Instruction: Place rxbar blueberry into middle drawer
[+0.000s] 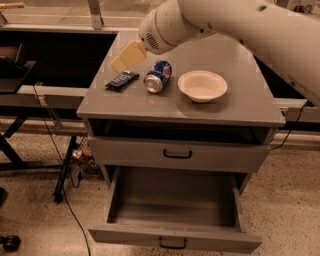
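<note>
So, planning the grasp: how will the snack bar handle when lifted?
The snack bar lies flat and thin on the cabinet top, so probably light and unlikely to roll. Its dark wrapper may be slippery. The gripper hangs above it; the can lying beside it could roll if nudged.

A speckled, sandy floor [35,200] fills the lower frame under warm, dim light. A grey cabinet [250,102] stands at centre. Behind it a long dark bench [60,55] crosses the upper left, with a metal upright [95,14] above. Black stand legs [65,170] and a trailing cable [75,220] sit at lower left. The gripper [129,56] hangs at upper centre-left, over the cabinet's top.
</note>
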Controlling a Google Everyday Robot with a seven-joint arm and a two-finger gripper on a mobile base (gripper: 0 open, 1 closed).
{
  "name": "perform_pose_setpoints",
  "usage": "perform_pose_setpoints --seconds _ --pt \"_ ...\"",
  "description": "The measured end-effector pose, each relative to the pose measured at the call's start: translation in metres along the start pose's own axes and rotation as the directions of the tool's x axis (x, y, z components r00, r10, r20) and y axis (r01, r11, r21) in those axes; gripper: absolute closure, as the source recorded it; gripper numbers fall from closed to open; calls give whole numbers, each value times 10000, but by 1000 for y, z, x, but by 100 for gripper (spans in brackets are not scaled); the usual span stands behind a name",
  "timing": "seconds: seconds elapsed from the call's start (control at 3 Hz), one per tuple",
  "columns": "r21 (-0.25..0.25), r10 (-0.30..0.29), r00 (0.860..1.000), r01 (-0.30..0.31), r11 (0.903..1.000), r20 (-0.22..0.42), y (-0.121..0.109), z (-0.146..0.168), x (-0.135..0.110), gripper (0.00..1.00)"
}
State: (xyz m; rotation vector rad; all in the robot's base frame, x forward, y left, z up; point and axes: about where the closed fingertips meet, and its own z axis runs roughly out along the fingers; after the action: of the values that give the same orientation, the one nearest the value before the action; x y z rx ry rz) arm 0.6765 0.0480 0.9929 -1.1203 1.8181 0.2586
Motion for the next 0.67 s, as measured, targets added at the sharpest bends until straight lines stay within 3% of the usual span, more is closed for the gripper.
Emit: perform_pose_setpoints --seconds 0.33,0.67 --pt "-459 -621 9981 619 9970 -43 -9 44 -7 0" --pt "-1200 -891 9941 812 9895 -618 -18 89 -4 0"
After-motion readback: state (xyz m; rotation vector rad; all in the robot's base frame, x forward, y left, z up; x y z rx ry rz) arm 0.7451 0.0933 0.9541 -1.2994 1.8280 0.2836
